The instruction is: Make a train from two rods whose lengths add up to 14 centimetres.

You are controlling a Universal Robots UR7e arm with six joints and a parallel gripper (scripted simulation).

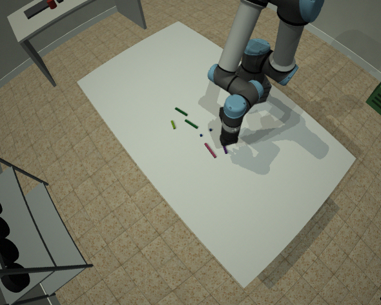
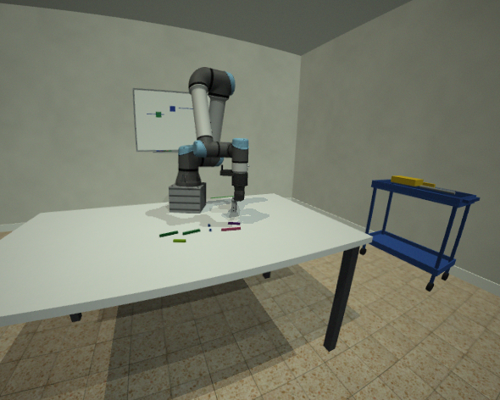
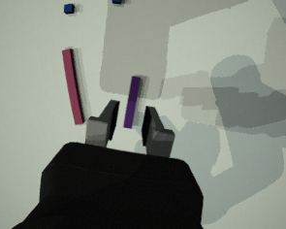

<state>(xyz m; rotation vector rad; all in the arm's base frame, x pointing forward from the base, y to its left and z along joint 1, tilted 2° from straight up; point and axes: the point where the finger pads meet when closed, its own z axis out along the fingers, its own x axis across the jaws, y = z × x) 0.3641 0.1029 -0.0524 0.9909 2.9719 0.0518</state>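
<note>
At the first pick, by the look of it, with no train laid and both joining and clearing away left to do. In the wrist view, see the purple rod (image 1: 225,149) (image 2: 233,223) (image 3: 132,103) just above the middle of the frame, flat on the table (image 1: 266,209) (image 2: 91,266) (image 3: 19,97), its near end reaching in between the fingers of the gripper (image 1: 228,143) (image 2: 234,211) (image 3: 130,115). Jaws partly apart, with pale strips showing on either side of the rod (so not clamped on anything).

Likely aiming for purple plus a green, six and eight making fourteen. To choose from: the upper green rod (image 1: 181,111) (image 2: 169,234) and the lower green rod (image 1: 191,123) (image 2: 191,231), near each other left of the arm in the top view, not end to end in one line. To be left out, on that plan: the pink rod (image 1: 210,150) (image 2: 230,229) (image 3: 73,87), at left in the wrist view, the lime rod (image 1: 173,124) (image 2: 179,241), leftmost in the top view, and two tiny blues, one nearer the pink (image 1: 201,135) (image 2: 210,230) (image 3: 69,9) (easily nudged). Remaining, then: closing, lifting, turning the purple to match a green, laying both tip to tip, letting go and backing well off.
</note>
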